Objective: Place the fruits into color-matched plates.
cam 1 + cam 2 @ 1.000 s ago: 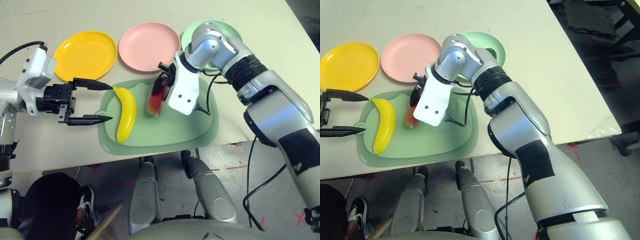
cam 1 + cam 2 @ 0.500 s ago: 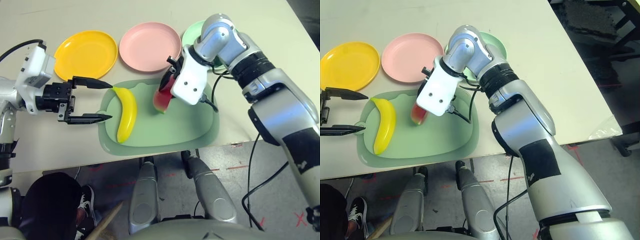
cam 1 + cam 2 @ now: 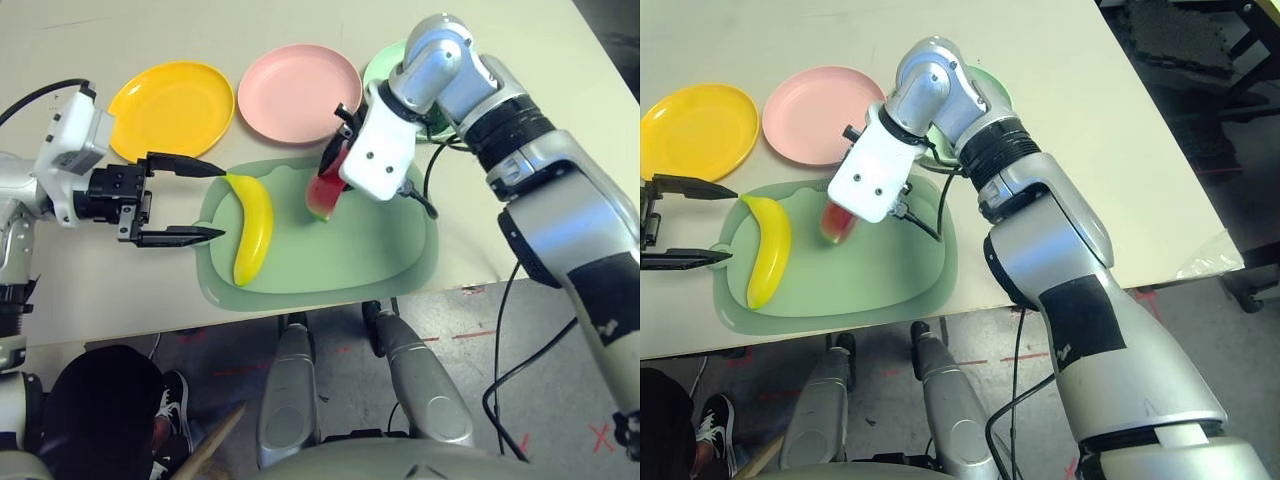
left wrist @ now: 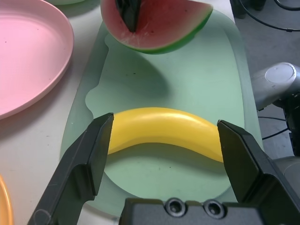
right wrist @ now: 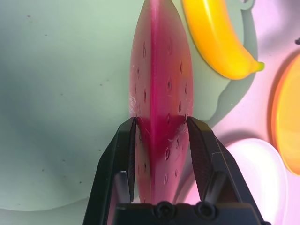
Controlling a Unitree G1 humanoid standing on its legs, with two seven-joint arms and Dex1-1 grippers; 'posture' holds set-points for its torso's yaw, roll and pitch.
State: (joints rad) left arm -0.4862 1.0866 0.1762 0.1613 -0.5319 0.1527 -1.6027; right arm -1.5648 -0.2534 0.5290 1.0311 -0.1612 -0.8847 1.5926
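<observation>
Watermelon wedge (image 5: 161, 93) sits pinched between the two black fingers of the right gripper (image 5: 161, 140), which are squeezed tight on its red sides. The wedge hangs above the far part of the pale green cutting mat (image 3: 370, 250), with its green rind pointing down toward the mat. The banana (image 3: 252, 228) lies flat on the mat, on the side nearest the robot's left arm. The left gripper (image 3: 200, 202) waits just beside that edge of the mat with its fingers wide apart, one fingertip near each end of the banana, not touching it. Three plates sit in a row on the table beyond the far edge of the mat. The yellow plate (image 3: 170, 108) is off past the mat's left corner, the pink plate (image 3: 298, 92) is right behind the mat's middle, and the green plate (image 3: 385, 62) is behind the mat's right part, mostly hidden by the right arm.
</observation>
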